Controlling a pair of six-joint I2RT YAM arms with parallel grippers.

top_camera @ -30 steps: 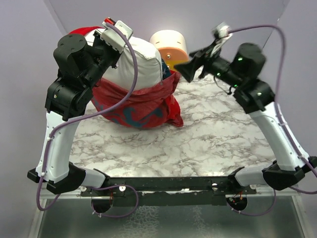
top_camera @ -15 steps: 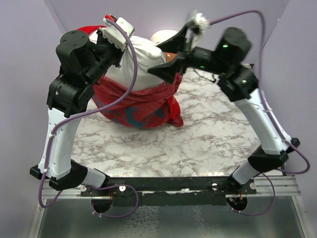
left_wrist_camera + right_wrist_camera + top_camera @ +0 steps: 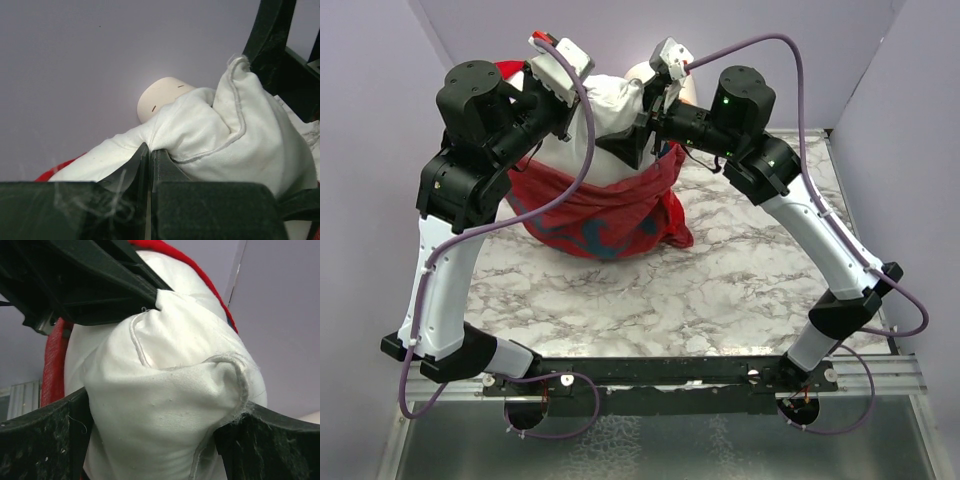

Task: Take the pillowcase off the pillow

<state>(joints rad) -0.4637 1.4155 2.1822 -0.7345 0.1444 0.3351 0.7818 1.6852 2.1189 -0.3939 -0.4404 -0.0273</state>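
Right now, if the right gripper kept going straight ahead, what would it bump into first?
The pillow. Its white corner bulges between the right gripper's open fingers, so going on would press straight into it. How much gap is left, I cannot tell.

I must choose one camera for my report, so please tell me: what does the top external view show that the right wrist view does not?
Only top external: the marble table, with the pillowcase hanging over it. Only right wrist: the seamed corner of the pillow between the right gripper's wide jaws. Both: pillow, red pillowcase, and the left gripper shut on the pillow.
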